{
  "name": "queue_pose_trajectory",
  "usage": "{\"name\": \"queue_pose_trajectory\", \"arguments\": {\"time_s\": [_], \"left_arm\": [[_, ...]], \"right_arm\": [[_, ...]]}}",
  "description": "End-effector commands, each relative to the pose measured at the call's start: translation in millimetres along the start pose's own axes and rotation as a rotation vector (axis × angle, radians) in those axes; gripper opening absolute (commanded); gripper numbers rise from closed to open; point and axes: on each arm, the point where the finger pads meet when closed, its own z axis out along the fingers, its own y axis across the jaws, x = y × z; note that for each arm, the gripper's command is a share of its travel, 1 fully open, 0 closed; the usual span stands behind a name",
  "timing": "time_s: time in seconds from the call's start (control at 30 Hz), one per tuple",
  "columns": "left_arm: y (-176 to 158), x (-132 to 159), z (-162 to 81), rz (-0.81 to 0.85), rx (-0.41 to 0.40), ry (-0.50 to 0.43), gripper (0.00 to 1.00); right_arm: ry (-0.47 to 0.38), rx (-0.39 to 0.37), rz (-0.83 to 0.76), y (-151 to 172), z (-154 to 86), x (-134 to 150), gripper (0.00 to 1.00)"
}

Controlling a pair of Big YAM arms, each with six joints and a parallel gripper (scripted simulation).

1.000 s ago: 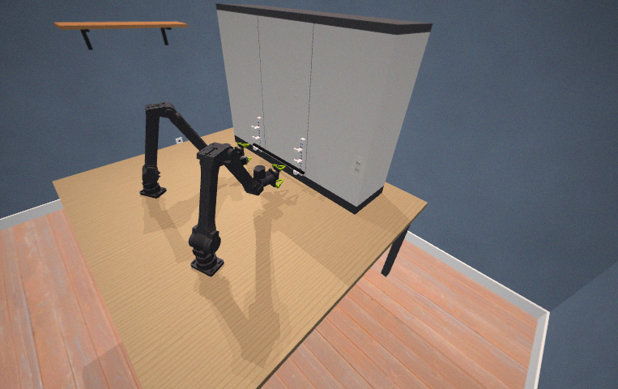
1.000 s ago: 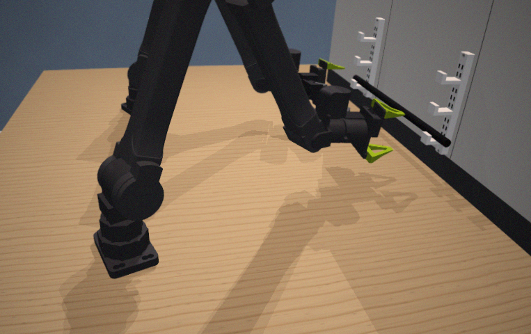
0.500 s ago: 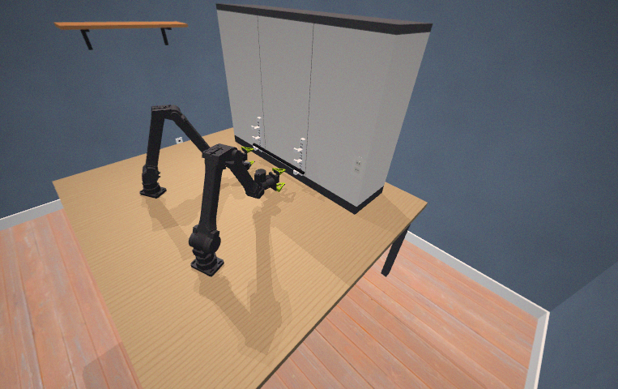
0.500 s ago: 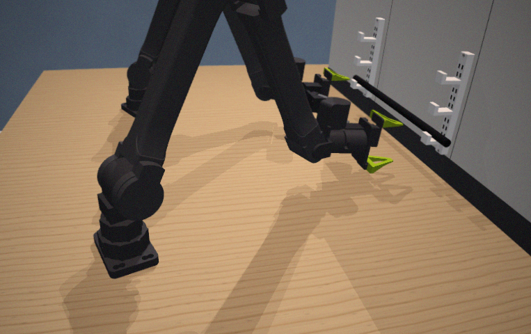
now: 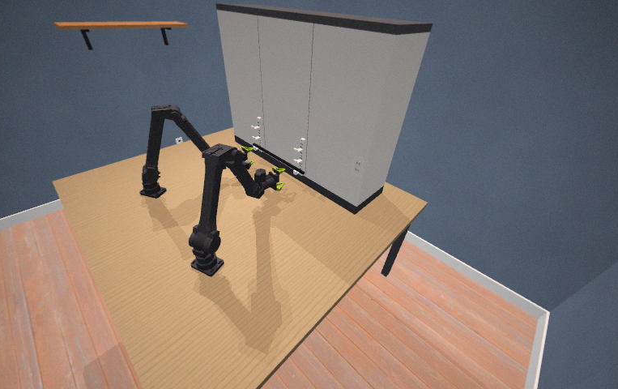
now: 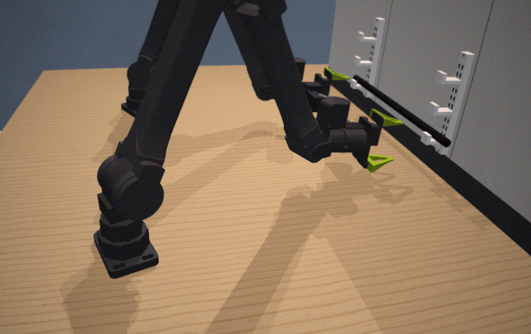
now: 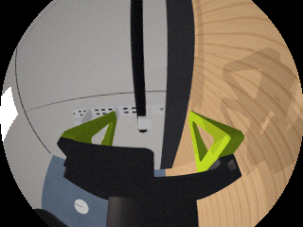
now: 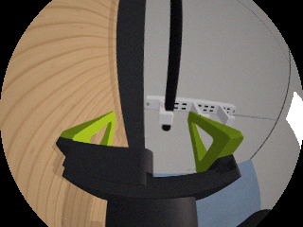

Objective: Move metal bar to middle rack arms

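The left pincer [image 5: 253,156] [image 6: 342,92] [image 7: 152,113] is gaping empty; so is the right pincer [image 5: 283,177] [image 6: 397,140] [image 8: 151,113]. A black, round metal bar [image 5: 278,158] [image 6: 404,111] [image 7: 137,57] [image 8: 174,52] is lying on the lowest arms of the white slotted rack [image 5: 303,144] [image 6: 465,66] [image 7: 161,109] [image 8: 156,101], middle arms jutting above. Only the top view is showing an orange wooden shelf [image 5: 121,24].
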Motion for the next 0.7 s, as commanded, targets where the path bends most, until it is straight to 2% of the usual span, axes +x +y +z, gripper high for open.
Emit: {"name": "queue_pose_trajectory", "arguments": {"time_s": [0.0,0.67], "left_arm": [[26.6,-8.7,12.0,-0.018,-0.072,-0.004,1.00],[37.4,-12.9,16.6,-0.024,-0.102,-0.006,1.00]], "right_arm": [[-0.007,0.089,0.036,-38.8,13.3,-12.1,1.00],[-0.010,0.125,0.051,-54.7,18.8,-17.4,1.00]]}}
